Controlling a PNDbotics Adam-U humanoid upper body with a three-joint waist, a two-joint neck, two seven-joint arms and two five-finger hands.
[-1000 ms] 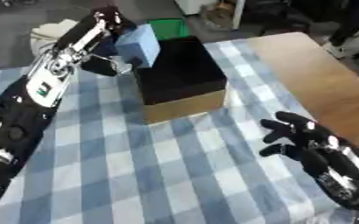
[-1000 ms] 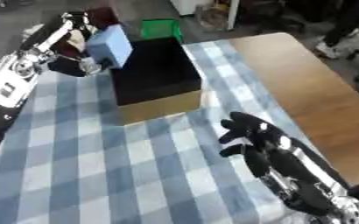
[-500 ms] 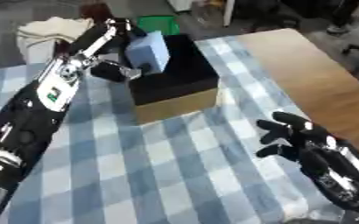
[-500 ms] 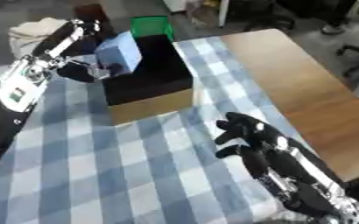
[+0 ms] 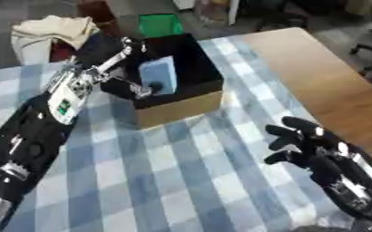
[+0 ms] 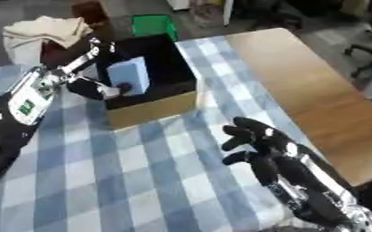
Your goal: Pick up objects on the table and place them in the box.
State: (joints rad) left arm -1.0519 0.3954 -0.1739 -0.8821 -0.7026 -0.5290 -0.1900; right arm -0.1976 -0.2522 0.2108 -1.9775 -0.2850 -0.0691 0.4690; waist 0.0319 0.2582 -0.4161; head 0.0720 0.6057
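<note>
Here the left hand pinches a pale blue block inside the black box; right hand idles open.

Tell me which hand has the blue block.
The left hand, reaching over the black-lined box, holds the light blue block inside it. The right hand hovers over the checked tablecloth at lower right, holding nothing.
</note>
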